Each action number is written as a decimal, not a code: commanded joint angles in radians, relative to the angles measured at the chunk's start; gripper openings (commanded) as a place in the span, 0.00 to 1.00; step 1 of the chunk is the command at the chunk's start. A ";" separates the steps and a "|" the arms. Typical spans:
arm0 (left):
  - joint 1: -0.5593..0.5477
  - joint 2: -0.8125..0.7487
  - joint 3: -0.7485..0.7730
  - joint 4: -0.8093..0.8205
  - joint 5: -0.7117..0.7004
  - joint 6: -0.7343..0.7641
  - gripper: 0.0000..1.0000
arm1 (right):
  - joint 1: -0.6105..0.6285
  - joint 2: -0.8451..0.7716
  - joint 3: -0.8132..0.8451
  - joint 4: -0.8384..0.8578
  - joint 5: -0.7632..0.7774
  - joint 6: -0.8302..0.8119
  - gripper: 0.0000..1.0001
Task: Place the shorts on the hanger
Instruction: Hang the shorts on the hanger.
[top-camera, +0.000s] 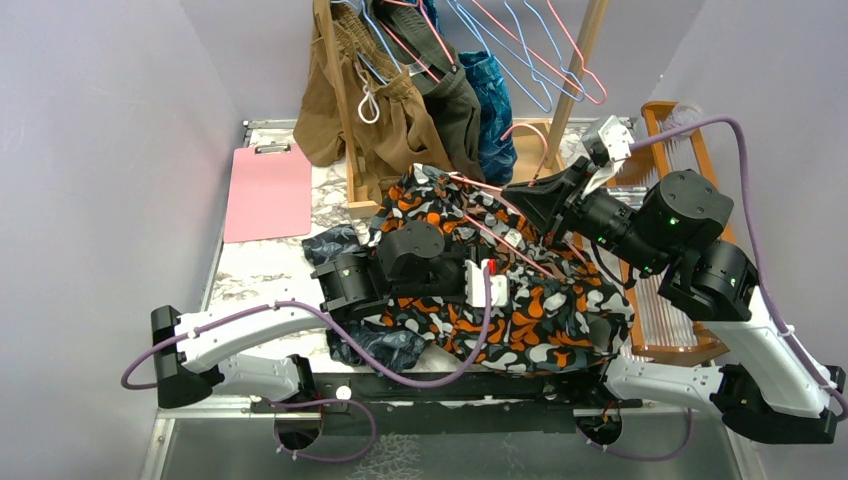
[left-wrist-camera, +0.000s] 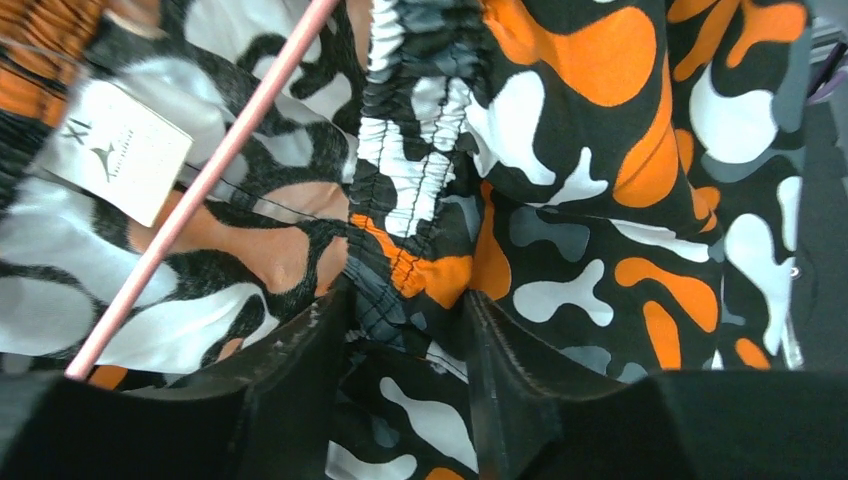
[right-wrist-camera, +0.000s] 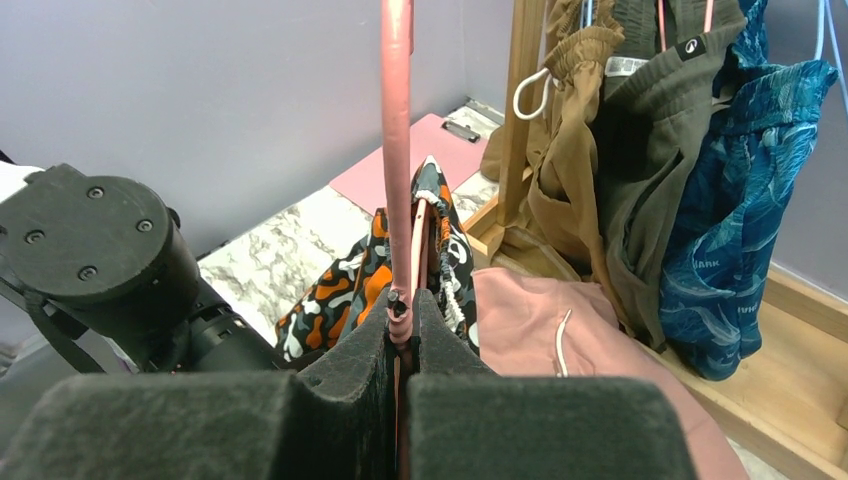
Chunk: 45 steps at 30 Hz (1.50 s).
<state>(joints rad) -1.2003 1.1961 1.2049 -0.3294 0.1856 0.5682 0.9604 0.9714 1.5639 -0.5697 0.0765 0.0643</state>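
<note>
Two grippers work: the right gripper (right-wrist-camera: 402, 305) clamps the hanger (right-wrist-camera: 397, 120) tight; the left gripper (left-wrist-camera: 405, 305), jaws apart, straddles the gathered edge of the shorts (left-wrist-camera: 590, 230) directly ahead and should pinch deep before lifting.

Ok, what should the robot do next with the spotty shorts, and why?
Probably close the left gripper on the waistband of the shorts: the gathered band sits between its open fingers, and the right gripper pinches the pink hanger.
</note>
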 joint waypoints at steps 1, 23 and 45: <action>-0.009 0.009 -0.011 0.048 -0.049 0.018 0.43 | 0.001 -0.008 0.002 0.062 -0.030 0.015 0.01; -0.030 -0.217 0.048 0.142 -0.099 -0.075 0.00 | 0.001 -0.009 0.048 -0.003 0.104 -0.002 0.01; -0.031 -0.148 -0.057 0.260 -0.099 -0.116 0.49 | 0.001 0.004 0.042 0.040 -0.063 0.043 0.01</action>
<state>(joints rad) -1.2263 1.0916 1.1709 -0.1005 0.0998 0.4717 0.9604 1.0004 1.5795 -0.5781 0.0624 0.0967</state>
